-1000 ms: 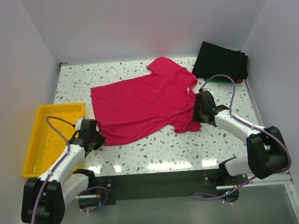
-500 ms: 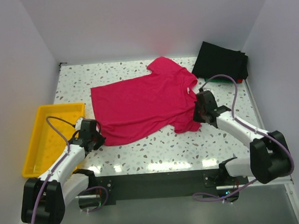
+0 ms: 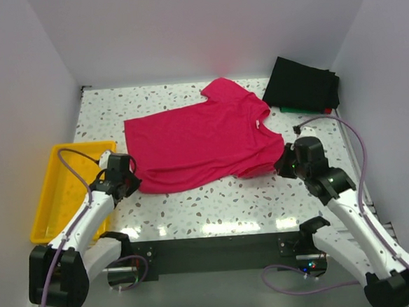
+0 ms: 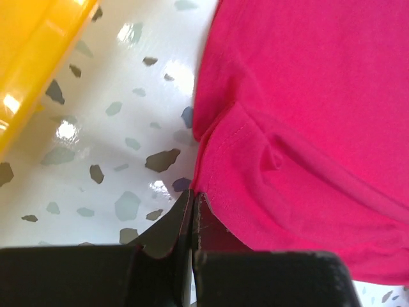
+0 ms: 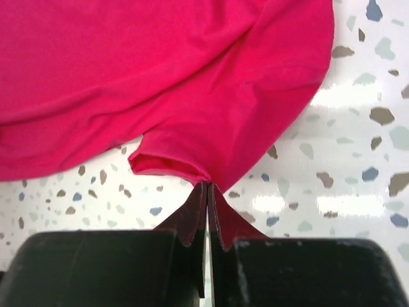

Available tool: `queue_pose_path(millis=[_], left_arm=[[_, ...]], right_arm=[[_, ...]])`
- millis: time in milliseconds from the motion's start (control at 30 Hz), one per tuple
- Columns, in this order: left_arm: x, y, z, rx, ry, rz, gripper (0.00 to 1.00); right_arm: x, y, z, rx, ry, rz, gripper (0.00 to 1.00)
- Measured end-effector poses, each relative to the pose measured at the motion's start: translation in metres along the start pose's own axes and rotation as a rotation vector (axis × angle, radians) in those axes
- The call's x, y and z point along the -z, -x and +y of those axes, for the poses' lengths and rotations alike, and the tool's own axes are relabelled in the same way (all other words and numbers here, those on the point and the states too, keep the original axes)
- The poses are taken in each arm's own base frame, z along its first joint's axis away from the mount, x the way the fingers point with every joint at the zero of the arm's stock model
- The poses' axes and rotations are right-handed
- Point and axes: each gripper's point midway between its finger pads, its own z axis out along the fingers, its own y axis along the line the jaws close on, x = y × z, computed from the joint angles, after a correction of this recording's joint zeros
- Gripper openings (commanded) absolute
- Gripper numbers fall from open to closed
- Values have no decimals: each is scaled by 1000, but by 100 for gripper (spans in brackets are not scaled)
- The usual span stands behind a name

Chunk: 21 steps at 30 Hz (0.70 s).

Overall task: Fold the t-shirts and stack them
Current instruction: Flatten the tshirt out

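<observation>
A crimson-pink t-shirt [image 3: 196,140] lies spread on the speckled table, its collar towards the right. My left gripper [image 3: 131,180] is shut on the near corner of its hem. In the left wrist view the closed jaws [image 4: 193,196] pinch the stitched edge of the pink cloth [image 4: 307,115]. My right gripper [image 3: 284,165] is shut on the near sleeve and draws it out to the right. The right wrist view has the jaws [image 5: 208,185] closed on the sleeve's tip [image 5: 172,163]. Folded black t-shirts [image 3: 303,83] lie at the back right, with a green edge [image 3: 301,109] beneath.
A yellow plastic tray [image 3: 53,199] sits at the table's left edge, close beside the left arm; its rim [image 4: 38,57] shows in the left wrist view. White walls enclose the table on three sides.
My right gripper has shut on the near sleeve and the arm has swung back to the right, stretching the sleeve out. The left gripper has shifted slightly, still holding the hem.
</observation>
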Motion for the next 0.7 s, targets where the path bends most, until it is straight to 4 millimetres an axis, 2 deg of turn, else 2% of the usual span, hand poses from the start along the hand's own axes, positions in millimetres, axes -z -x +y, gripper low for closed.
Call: queue_pose_path(millis=[167,333,367,467,500,533,600,700], left_arm=[[8,23,-10,11,-13,-49,0],[8,41,4,47,24,-74,0],[8,42,7,54,32,-74,0],[9,47,13,68,37,-78,0],[10,47,12,66,32,-77,0],[10,46,11,63,23,-72,0],[11,45,8,58,8,-62,0],[10,40,8,57,-1,-47,0]], right_arm=[[39,0,-1,-30,29,-36,0],[61,-1,2,-54,59,-41,1],[64,-5,0,-57,58,-30,12],[73,-14,-1,-73,71,-9,34],[76,-17,-1,-77,77,-4,46],[80,-20,0,-91,92,0,51],[85,-22,3,-100,116,-2,54],[85,-24,6,-125,133,4,54]])
